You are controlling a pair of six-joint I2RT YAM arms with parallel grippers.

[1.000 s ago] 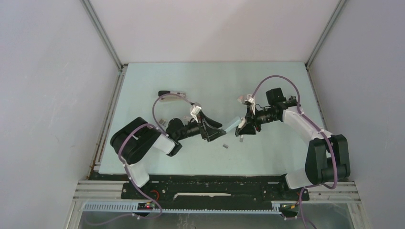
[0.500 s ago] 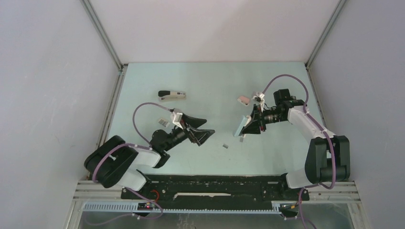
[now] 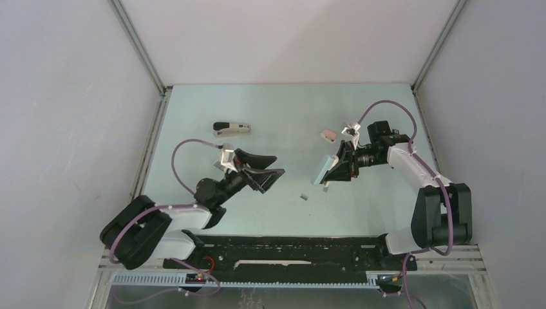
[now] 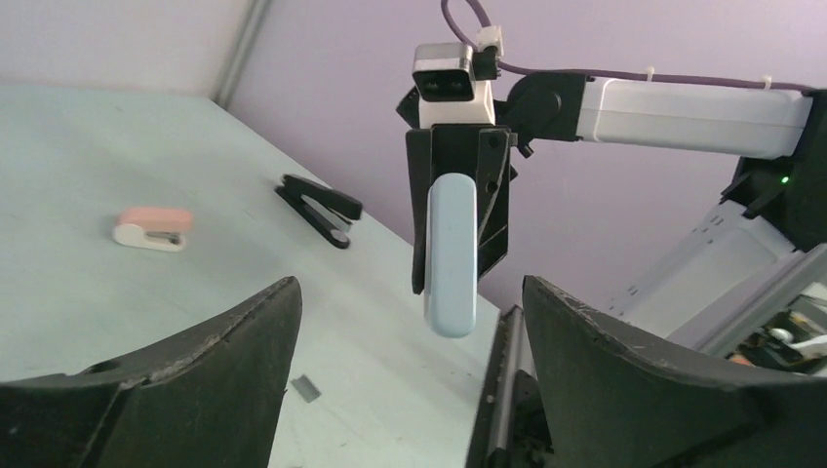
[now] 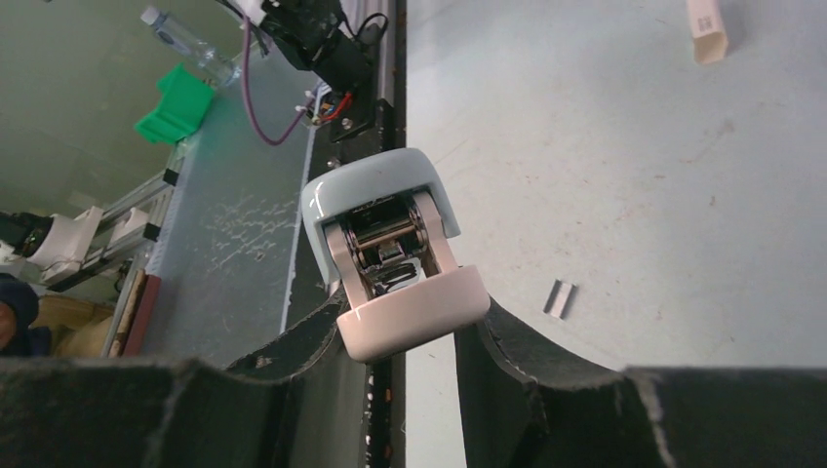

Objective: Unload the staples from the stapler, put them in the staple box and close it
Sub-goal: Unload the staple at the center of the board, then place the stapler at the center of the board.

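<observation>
My right gripper is shut on a pale blue and white stapler, held tilted above the table. It also shows in the right wrist view, hinged open with its metal magazine showing, and in the left wrist view. Two small grey staple strips lie on the table below it; one shows in the right wrist view and one in the left. A black stapler with a silver top lies at the back left. My left gripper is open and empty, left of the held stapler.
A small pink and white item lies behind the right gripper and shows in the left wrist view. Another black stapler lies beyond it. White walls close in the table on three sides.
My left arm has drawn back to the left and nearer its base, away from the held stapler, uncovering the black stapler. My right gripper has shifted slightly right with the pale blue stapler.
</observation>
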